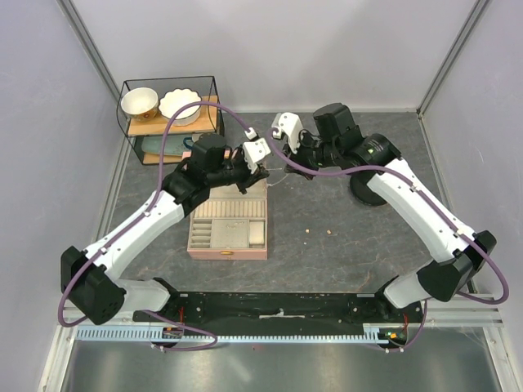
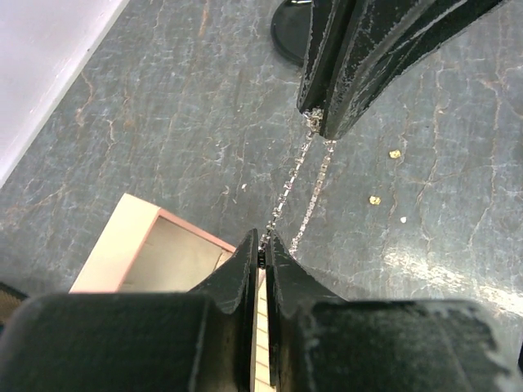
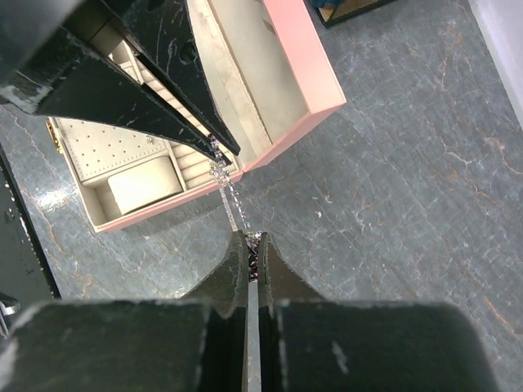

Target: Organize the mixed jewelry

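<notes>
Pinching chain [image 2: 298,184], left gripper [image 2: 263,241], right gripper [image 3: 252,241], pink box [image 1: 227,254] open, cushion [image 3: 143,186] inside

open pink box [image 1: 222,233], black disc stand [image 2: 289,34], wire shelf [image 1: 152,127], grey table [image 1: 327,261]

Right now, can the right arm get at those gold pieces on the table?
Probably not yet: the right gripper is shut on the chain, shared with the left gripper. The gold pieces themselves lie uncovered.
</notes>
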